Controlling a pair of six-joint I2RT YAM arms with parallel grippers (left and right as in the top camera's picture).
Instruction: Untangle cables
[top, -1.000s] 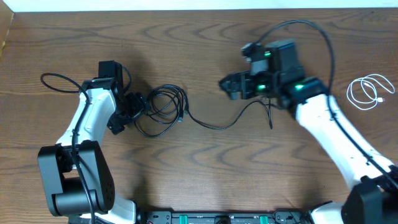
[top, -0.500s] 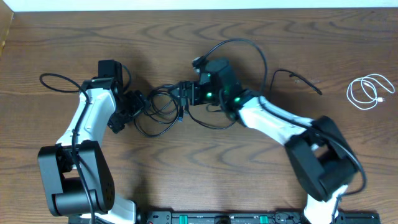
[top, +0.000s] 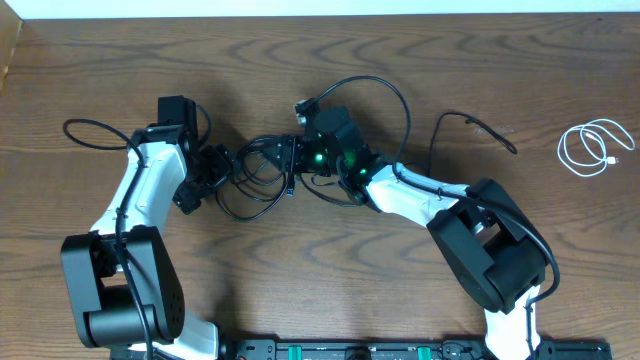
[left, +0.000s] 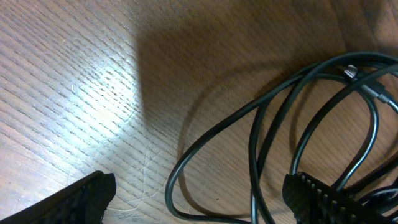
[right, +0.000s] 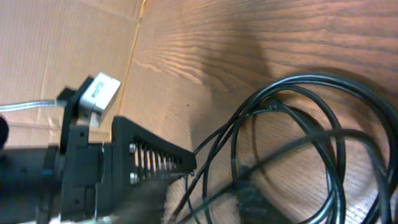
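Note:
A tangle of black cables (top: 262, 170) lies left of the table's middle. One black tail (top: 478, 124) trails off to the right. A white cable (top: 563, 152) is coiled alone at the far right. My left gripper (top: 212, 170) is at the tangle's left edge, open, with a cable loop (left: 273, 106) lying between its fingers (left: 317, 199). My right gripper (top: 285, 155) reaches into the tangle from the right. In the right wrist view its fingers (right: 149, 199) are blurred, with cable strands (right: 298, 79) crossing between them. Whether they grip a strand does not show.
The left arm's ribbed finger (right: 155, 162) is close in front of the right wrist camera. The right arm's own black wire (top: 375, 85) arcs above its wrist. Cardboard (right: 68, 37) lies beyond the table's edge.
The right arm swung left from right of centre into the tangle, and its jaws narrowed. The cable tail shifted to the upper right. The left arm stayed put.

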